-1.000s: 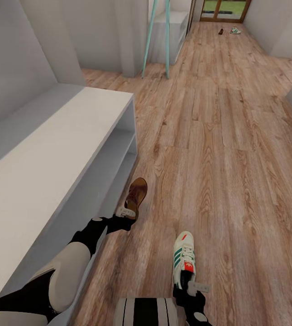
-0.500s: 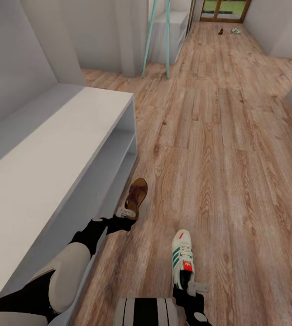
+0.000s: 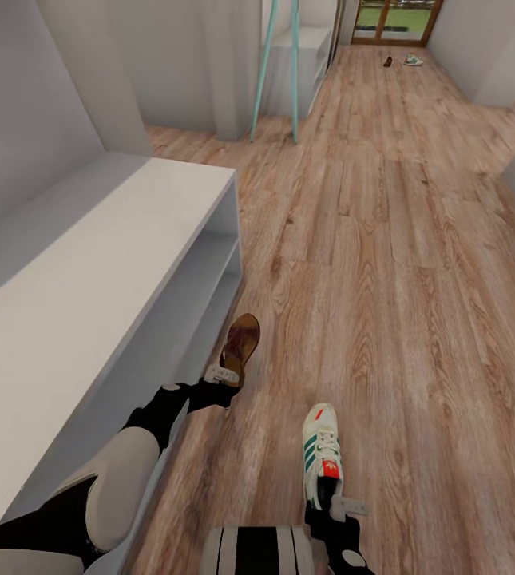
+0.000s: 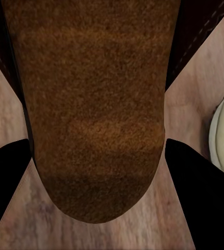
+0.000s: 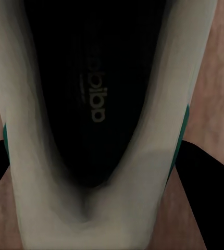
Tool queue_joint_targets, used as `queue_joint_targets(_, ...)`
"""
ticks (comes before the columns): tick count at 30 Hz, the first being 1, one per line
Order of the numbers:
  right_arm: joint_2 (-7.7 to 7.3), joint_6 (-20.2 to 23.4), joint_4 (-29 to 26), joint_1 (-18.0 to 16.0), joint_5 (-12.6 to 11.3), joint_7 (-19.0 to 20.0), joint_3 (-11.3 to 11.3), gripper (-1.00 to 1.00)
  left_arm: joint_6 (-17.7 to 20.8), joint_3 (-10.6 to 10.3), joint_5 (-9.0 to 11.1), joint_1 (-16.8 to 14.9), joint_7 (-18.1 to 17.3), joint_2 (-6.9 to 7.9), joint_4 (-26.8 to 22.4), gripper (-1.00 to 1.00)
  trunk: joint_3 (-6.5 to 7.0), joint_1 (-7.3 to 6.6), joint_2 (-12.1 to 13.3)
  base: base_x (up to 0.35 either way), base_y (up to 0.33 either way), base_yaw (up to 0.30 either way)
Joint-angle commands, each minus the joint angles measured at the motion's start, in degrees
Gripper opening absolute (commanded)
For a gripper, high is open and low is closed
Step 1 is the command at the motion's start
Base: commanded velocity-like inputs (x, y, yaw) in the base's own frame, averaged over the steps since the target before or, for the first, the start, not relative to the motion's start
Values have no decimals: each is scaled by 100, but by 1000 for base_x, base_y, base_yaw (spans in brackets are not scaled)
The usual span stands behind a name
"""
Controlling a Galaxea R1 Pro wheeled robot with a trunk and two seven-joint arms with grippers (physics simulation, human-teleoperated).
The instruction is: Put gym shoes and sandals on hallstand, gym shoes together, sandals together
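A brown sandal (image 3: 241,338) hangs low over the corridor floor (image 3: 385,263), just off the hallstand's end, with my left gripper (image 3: 222,374) shut on its heel. In the left wrist view its brown insole (image 4: 96,104) runs between the black fingers (image 4: 8,174). My right gripper (image 3: 343,505) is shut on the heel of a white gym shoe (image 3: 322,451) with green stripes. The shoe's dark inside (image 5: 96,94) shows in the right wrist view. Far down the corridor, the other sandal (image 3: 387,61) and the other gym shoe (image 3: 413,59) lie on the floor. The hallstand (image 3: 113,271) is the pale grey bench at left.
A second grey rack (image 3: 309,48) behind teal posts (image 3: 295,72) stands further along the left wall. Grey walls (image 3: 481,40) line the corridor, and a glazed door (image 3: 393,17) closes its far end. Open wood floor stretches ahead on the right.
The whole picture has shifted slightly, so the camera moved. The gym shoe in my right gripper edged a little to the left. Both grips are unchanged.
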Motion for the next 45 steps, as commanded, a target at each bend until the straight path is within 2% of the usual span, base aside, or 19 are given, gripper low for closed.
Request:
queue_joint_targets(1, 4, -16, 0, -2, 58, -12, -43, -100, 52, 46, -28, 2, -33, -7, -15, -100, 19, -3, 0, 0, 0, 0)
queue_joint_targets(17, 4, -33, -21, -4, 61, -13, -41, -100, 52, 47, -30, 39, -31, 23, -15, -100, 374, -44, 22, 0, 0, 0)
queue_joint_targets(27, 4, -186, -25, -2, 59, -19, -38, -100, 43, 47, -30, 55, -31, 54, -15, -100, 597, -70, 35, 0, 0, -7)
queue_joint_targets(45, 4, -189, -25, -3, 55, -19, -36, -100, 27, 48, -30, 60, -23, 65, -20, -100, 1086, -117, 59, 0, 0, -208)
